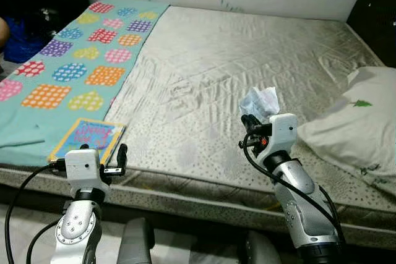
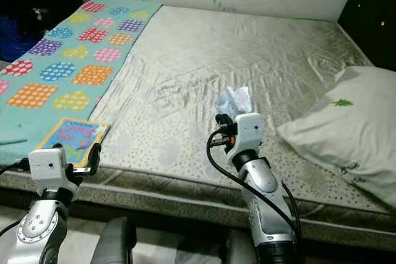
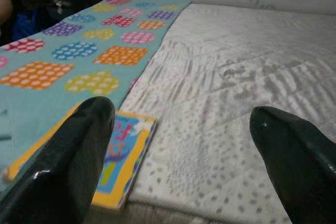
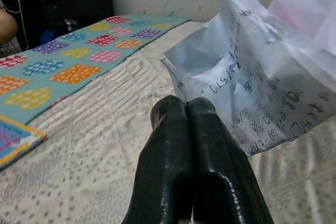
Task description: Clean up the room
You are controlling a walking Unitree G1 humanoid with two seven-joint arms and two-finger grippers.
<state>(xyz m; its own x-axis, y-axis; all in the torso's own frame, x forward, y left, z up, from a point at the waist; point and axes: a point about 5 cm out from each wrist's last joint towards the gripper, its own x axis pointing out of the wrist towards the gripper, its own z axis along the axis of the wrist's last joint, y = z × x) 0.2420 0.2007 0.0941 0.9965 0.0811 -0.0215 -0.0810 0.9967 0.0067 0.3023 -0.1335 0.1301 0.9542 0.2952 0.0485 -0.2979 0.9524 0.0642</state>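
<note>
A: Looking first at the bed [image 1: 247,60], largest of all, lying bare with a grey quilted mattress. What else on it?

B: Seeing a teal blanket [image 1: 80,66] with coloured dotted patches, covering the left part of the bed. Also lying at the right edge, a white pillow [image 1: 362,125] with a small green mark.

A: And something smaller near the front edge?

B: Lying at the blanket's near end, a picture book [image 1: 90,137] with a yellow border, flat, close to the front edge of the mattress.

A: Now the arms. Holding anything?

B: Raised over the middle of the mattress, the right pincer [image 4: 191,116], fingers pressed fully together and pinching a crumpled paper [image 4: 268,77] with handwriting on it. Being held in the air above the bed, not touching the mattress.

A: And the other one?

B: Hovering just before the front edge of the bed, the left pincer [image 3: 184,129], fingers spread wide apart and gripping nothing, with the picture book just beyond its left finger.
</note>
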